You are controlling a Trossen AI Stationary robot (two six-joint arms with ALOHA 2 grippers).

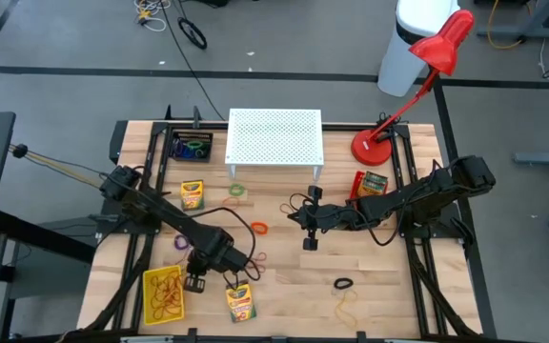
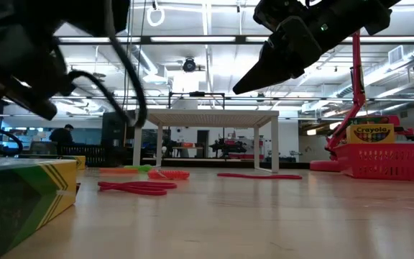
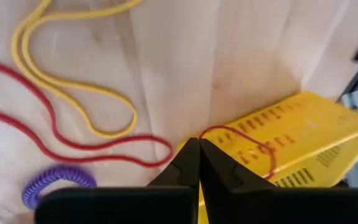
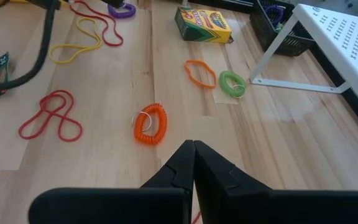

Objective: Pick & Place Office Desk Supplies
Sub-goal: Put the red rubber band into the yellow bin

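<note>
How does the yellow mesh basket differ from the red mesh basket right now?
The yellow plastic mesh basket sits near the table's front left corner; the red plastic mesh basket sits back right, beside the red desk lamp's base. The yellow basket holds loose rubber bands; the red one holds an upright crayon box. The left hand is shut at the yellow basket's rim; no hand is at the red one. Both are small perforated baskets.

Yellow basket [image 1: 163, 295], red lamp [image 1: 417, 86]

table [image 1: 389, 276]: pale smooth wood | yellow basket [image 3: 303, 134]: slotted glossy plastic
</note>
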